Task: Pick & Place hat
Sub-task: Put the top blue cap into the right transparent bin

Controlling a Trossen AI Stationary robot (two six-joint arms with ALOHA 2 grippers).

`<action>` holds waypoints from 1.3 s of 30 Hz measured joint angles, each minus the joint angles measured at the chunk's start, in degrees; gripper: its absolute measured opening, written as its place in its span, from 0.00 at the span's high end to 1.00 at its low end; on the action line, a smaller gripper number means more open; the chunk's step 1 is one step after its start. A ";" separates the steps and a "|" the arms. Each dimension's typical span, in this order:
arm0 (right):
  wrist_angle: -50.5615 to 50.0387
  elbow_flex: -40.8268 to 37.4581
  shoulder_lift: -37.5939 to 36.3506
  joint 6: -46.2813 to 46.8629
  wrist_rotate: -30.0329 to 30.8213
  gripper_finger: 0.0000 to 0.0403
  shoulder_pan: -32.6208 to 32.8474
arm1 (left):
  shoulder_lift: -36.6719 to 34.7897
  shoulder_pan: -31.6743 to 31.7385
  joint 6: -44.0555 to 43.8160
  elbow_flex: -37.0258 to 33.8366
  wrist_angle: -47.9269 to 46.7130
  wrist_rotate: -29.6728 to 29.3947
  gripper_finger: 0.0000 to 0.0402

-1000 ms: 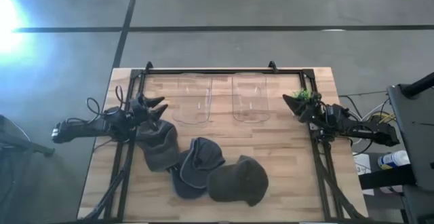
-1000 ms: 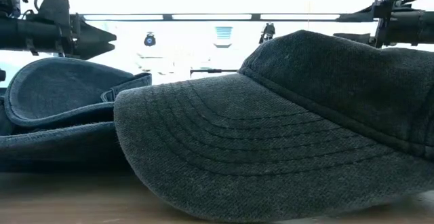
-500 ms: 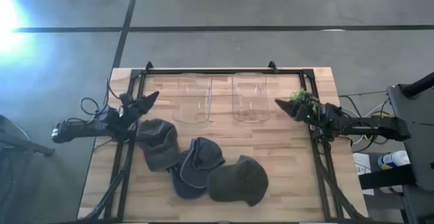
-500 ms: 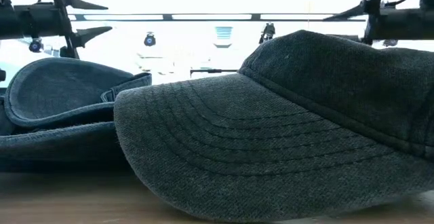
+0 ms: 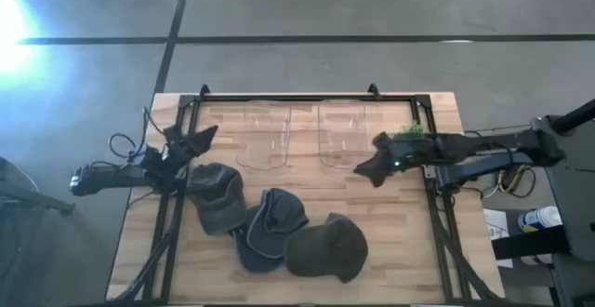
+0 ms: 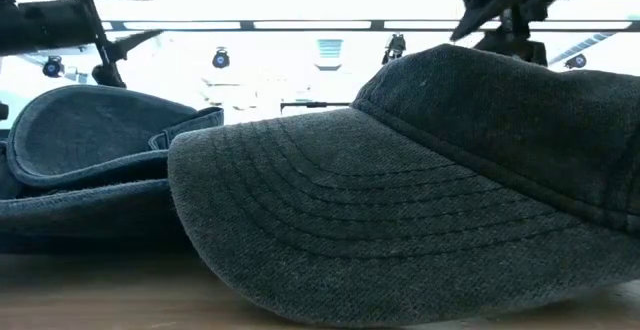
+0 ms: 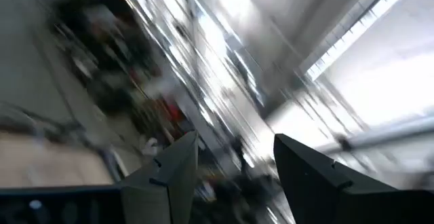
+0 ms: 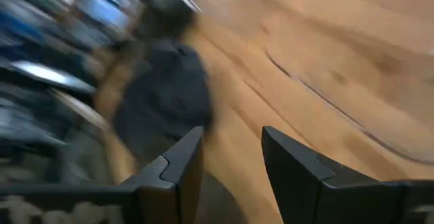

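Observation:
Three dark grey hats lie on the wooden table in the high view: a left hat (image 5: 216, 198), a middle hat (image 5: 270, 225) overlapping it, and a right hat (image 5: 327, 247) at the near side. The low view shows the right hat (image 6: 430, 180) close up with the middle hat (image 6: 90, 155) behind it. My left gripper (image 5: 200, 140) hangs open just beyond the left hat's far edge, touching nothing; its wrist view looks into the room (image 7: 230, 163). My right gripper (image 5: 367, 169) is open above bare wood right of centre, and its wrist view (image 8: 230, 157) shows a dark hat (image 8: 163, 102) ahead.
Two clear containers (image 5: 265, 135) (image 5: 341, 132) stand at the table's far side between the arms. A black frame (image 5: 288, 96) runs along the far edge and down both sides. A small green plant (image 5: 412, 131) sits by the right arm. Bare wood lies between the containers and the hats.
My right gripper has swung from the table's right edge toward the middle, out over the wood in front of the right container, and tipped downward. My left gripper has risen in place by the left hat's far edge and tipped upward. The hats have stayed put.

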 joint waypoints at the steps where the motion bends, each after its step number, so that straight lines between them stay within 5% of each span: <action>1: -3.85 2.94 2.94 -1.04 -0.03 0.64 0.98 | 0.36 -0.06 -1.49 0.70 -2.40 4.04 0.53; 6: -16.37 15.44 14.82 -5.28 -0.07 0.64 5.64 | 6.37 -1.55 -6.08 11.33 -31.78 21.03 0.54; 12: -28.19 25.82 25.14 -6.60 -0.01 0.64 8.94 | 21.48 -7.98 -1.58 27.17 -53.89 30.62 0.54; 18: -34.60 30.76 29.31 -3.02 0.71 0.64 11.22 | 35.44 -17.42 -10.63 36.36 -62.06 30.49 0.54; 25: -35.10 29.12 28.26 0.55 2.76 0.61 14.16 | 49.75 -27.76 -20.75 41.43 -61.89 20.28 0.54; 39: -35.31 28.85 26.88 -1.56 3.19 0.40 20.15 | 71.96 -29.58 -26.20 52.79 -65.06 19.67 0.54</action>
